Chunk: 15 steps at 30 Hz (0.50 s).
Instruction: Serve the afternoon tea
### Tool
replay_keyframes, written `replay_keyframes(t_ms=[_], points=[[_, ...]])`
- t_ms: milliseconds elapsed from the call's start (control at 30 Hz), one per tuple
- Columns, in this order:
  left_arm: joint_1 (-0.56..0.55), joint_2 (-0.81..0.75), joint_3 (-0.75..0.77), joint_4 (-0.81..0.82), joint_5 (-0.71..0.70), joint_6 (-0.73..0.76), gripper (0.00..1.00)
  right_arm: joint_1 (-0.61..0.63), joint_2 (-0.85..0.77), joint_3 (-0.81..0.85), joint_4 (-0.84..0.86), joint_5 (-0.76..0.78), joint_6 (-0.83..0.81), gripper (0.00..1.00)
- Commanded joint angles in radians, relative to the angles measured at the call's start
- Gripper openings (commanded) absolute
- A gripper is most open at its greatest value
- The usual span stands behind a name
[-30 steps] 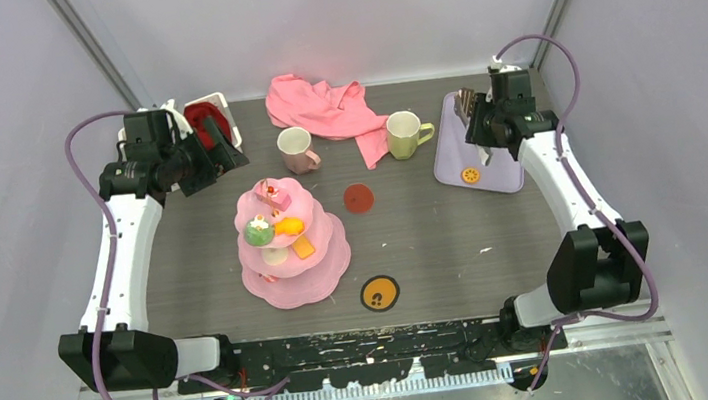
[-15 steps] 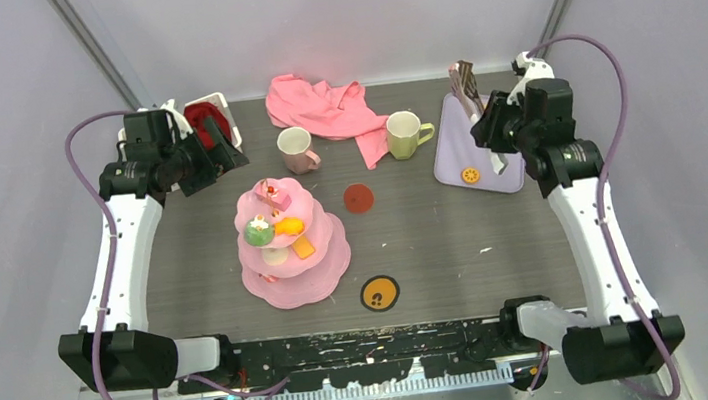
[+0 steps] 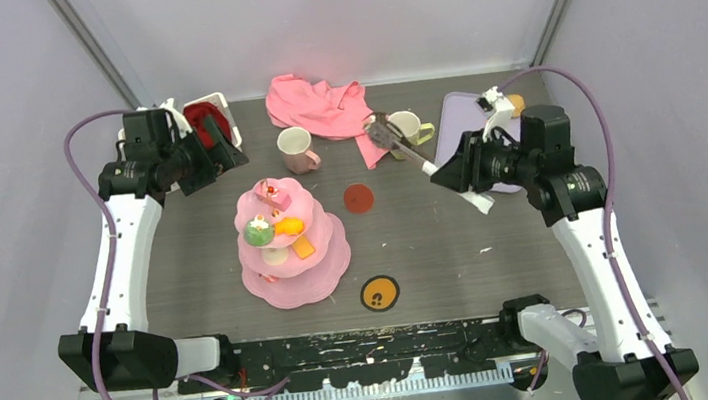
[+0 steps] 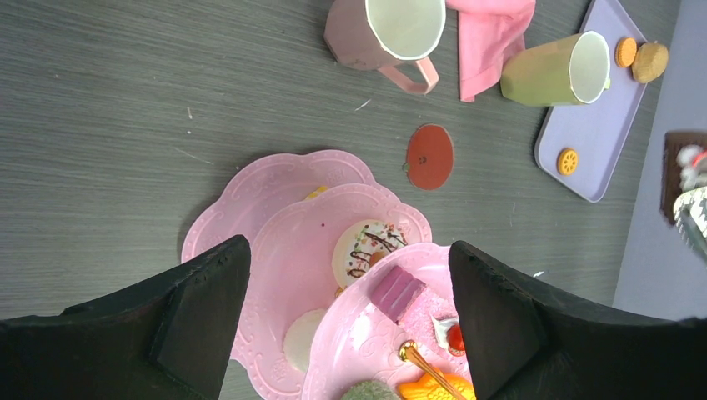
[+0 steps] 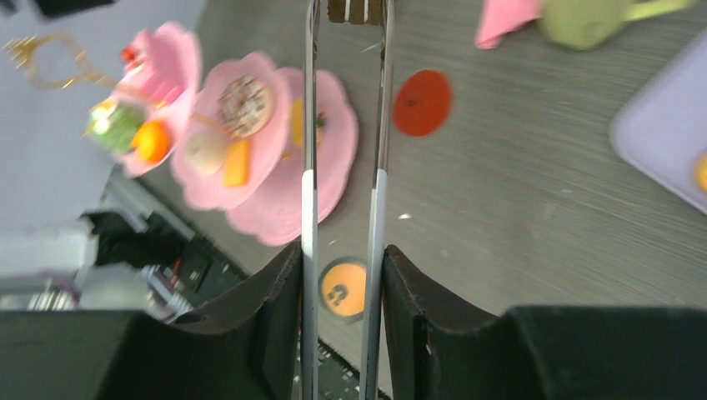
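Right pincer [image 3: 460, 174] is clenched on a pair of metal tongs [image 3: 415, 153], its fingers pressing on the white-sleeved part of the two arms. The tongs reach up and to the left from it, above the counter [image 3: 435, 241]. At their far tips they pinch a brown cake piece [image 3: 380, 132], probably a chocolate slice, though the wrist view is too blurred to be sure. In the top view that piece hangs just beside the yellow-green mug [image 3: 406, 134], over the trailing corner of the pink cloth [image 3: 319, 108].

Left pincer [image 4: 348, 246] is released, fingers spread wide with nothing between them. It hovers at the back left, near the white basket [image 3: 210, 116] with its red lining.

The pink three-tier cake stand [image 3: 323, 269] stands left of centre on the counter. It carries a pink cake block [image 4: 397, 293] on the top tier. Beside it sit a green ball [image 3: 257, 233] and an orange pastry [image 3: 289, 227], and lower down an iced doughnut [image 4: 367, 250] and an orange wedge [image 3: 304, 248].

The pale pink mug [image 3: 296, 149] stands behind the stand, apart from the yellow-green one. A red disc [image 3: 359, 197] lies between the mugs and the stand. An orange disc [image 3: 379, 293] lies near the front edge. At the back right, the lilac tray [image 4: 592, 142] holds three small biscuits [image 4: 568, 160].
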Motion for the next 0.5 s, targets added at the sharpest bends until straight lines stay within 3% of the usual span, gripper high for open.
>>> replay_keyframes(t_ms=[0,467], points=[[0.003,-0.013,0.053,0.026,0.002,0.006,0.88,0.073,-0.058,0.004,0.044,-0.214,-0.029,0.01],[0.004,-0.003,0.066,0.021,-0.008,0.003,0.88,0.222,-0.052,-0.035,-0.126,-0.138,-0.062,0.01]])
